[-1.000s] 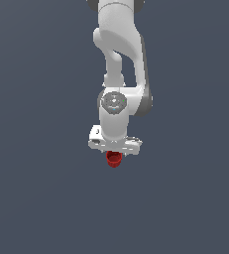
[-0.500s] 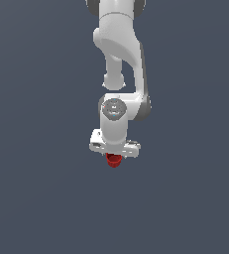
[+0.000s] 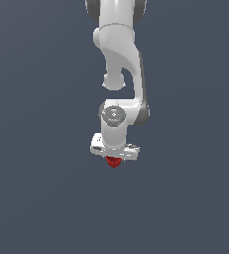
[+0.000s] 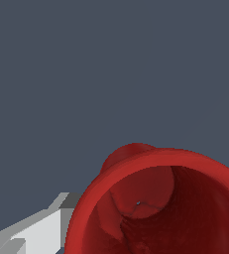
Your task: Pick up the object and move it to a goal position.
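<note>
From the exterior view, the white arm (image 3: 120,64) comes down from the top of the picture and bends at a round joint, with its wrist pointing straight down. At the bottom sits the gripper (image 3: 114,158), a broad white block, and just under it pokes out the red cup (image 3: 114,161). Only the cup's lower part shows, and it is narrower than the gripper's body. The cup sits tight up against the underside of the gripper but isn't clamped yet, and the fingers themselves are too small to make out here. All around is plain dark grey, and no surface shows under the cup.

In the wrist view, the red cup (image 4: 160,203) fills a big share of the picture, its mouth turned toward the camera so its hollow inside and thick rim show. A white finger (image 4: 34,230) lies against the cup's outer wall. The other finger is out of sight.
</note>
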